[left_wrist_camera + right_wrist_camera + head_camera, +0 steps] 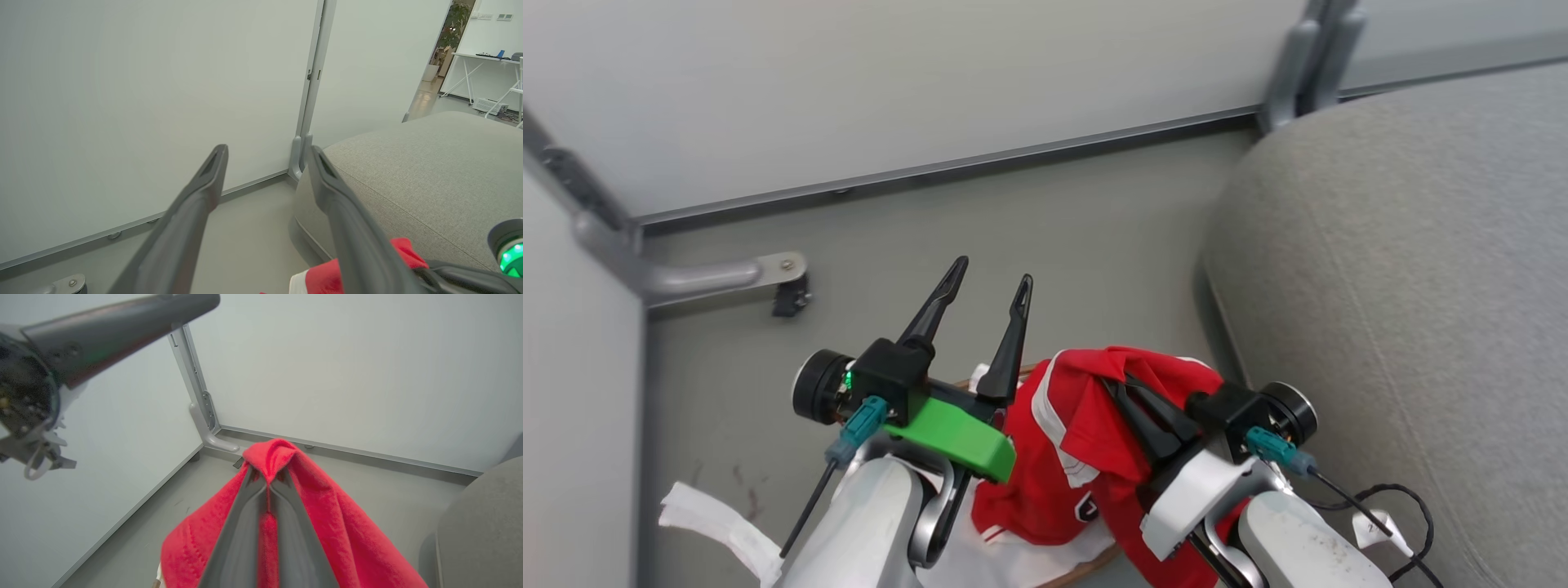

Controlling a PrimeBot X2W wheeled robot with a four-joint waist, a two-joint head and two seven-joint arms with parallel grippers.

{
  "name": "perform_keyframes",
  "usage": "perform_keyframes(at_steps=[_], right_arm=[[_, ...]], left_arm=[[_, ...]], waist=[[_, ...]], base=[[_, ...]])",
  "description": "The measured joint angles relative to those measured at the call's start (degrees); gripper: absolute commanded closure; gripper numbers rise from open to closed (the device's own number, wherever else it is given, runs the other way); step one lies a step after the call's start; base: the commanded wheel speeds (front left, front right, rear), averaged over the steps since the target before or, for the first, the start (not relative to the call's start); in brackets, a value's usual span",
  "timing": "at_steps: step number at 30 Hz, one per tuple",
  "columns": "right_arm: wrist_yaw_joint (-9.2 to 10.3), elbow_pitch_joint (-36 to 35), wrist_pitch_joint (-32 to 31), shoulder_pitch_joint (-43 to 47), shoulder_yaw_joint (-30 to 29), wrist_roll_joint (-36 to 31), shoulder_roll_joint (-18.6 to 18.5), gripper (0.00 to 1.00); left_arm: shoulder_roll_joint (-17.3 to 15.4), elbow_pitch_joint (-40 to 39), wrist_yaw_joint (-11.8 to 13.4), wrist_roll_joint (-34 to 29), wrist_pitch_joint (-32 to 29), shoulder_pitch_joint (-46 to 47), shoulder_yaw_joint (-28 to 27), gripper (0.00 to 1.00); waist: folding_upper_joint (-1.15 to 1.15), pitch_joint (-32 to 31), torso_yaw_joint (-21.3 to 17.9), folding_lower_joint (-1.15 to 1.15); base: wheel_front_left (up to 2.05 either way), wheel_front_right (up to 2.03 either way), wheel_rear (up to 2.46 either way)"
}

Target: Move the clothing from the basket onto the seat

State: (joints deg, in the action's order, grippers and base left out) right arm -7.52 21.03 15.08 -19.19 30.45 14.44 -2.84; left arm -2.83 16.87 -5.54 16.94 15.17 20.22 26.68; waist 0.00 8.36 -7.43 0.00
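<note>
Clothing [1078,433] on right pincer [1129,394]; left pincer [995,271] to its left; seat [1405,286] right.

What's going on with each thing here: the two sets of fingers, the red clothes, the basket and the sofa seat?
Left fingers: spread open, holding nothing.
Right fingers: shut on the clothing.
Clothing: lifted, draped over the right fingers, lower part hanging toward the basket.
Basket: mostly hidden; a bit of brown rim shows.
Seat: bare where it shows.
</note>
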Motion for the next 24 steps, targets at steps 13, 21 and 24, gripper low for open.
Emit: perform_keyframes(at_steps=[13,21,24], right_arm=[[0.0,-4.9,0.0,4.2,-2.6,0.7,0.0,1.0],[0.0,-9.4,0.0,5.8,-11.0,-1.1,-0.1,1.0],[0.0,-10.6,0.0,5.6,-14.1,-3.0,-0.1,1.0]], left_arm=[[0.0,0.2,-1.6,-3.3,0.0,-3.7,-3.5,0.0],[0.1,1.1,-1.8,-2.7,0.0,-3.1,0.0,0.0],[0.1,1.3,-1.8,-2.5,0.0,-2.5,1.5,0.0]], waist=[[0.0,0.2,-15.7,0.0],[0.0,1.0,-22.8,0.0],[0.0,2.1,-23.8,0.0]], base=[[0.0,0.0,0.0],[0.0,0.0,0.0],[0.0,0.0,0.0]])
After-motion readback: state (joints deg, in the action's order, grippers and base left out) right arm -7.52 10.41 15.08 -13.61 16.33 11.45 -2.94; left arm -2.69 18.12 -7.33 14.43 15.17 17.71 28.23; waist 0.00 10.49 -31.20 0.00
